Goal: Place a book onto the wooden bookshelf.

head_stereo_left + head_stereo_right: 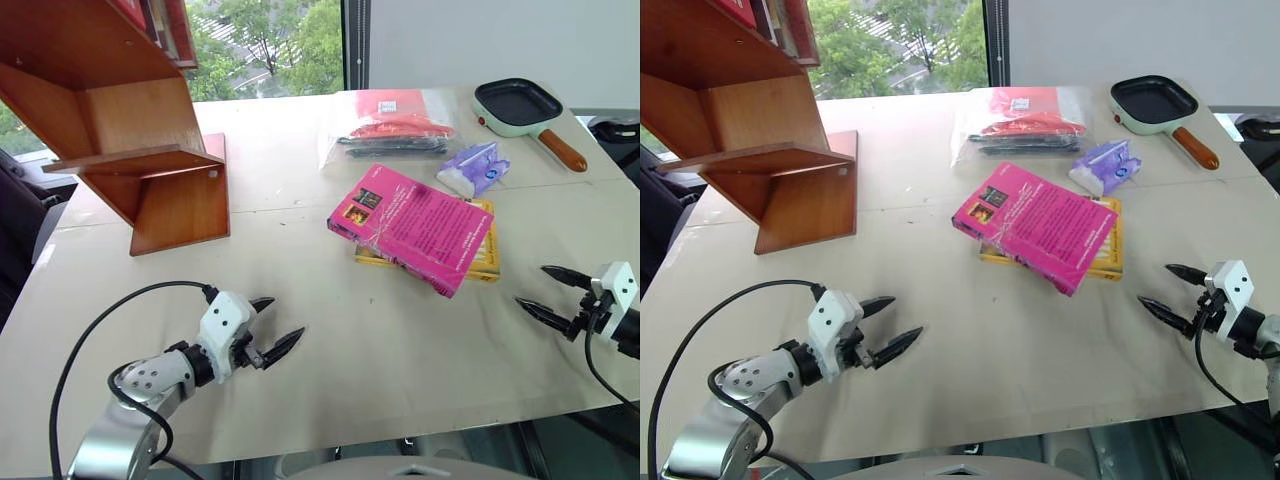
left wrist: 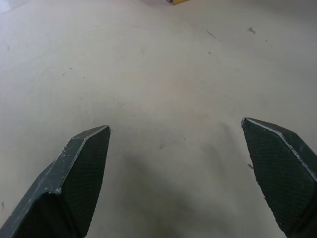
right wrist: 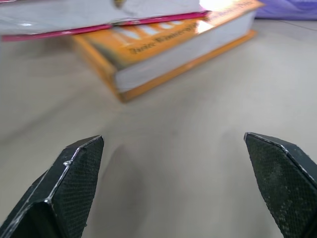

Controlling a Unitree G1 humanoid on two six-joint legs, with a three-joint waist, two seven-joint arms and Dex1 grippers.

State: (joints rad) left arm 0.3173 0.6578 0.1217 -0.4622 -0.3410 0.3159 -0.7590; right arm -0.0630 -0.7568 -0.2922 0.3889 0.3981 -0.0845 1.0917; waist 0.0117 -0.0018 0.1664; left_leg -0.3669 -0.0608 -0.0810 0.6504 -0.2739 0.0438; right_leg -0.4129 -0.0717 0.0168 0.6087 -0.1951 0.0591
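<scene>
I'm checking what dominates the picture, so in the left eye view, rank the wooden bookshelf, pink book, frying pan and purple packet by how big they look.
1. wooden bookshelf
2. pink book
3. frying pan, though it sits farther back
4. purple packet

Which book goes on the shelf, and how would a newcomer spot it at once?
Start at the wooden bookshelf on the table's far left, then look right to the two stacked books mid-table. The book you want lies on top, askew. It is bright magenta-pink with white text, unlike the yellow book beneath it.
</scene>
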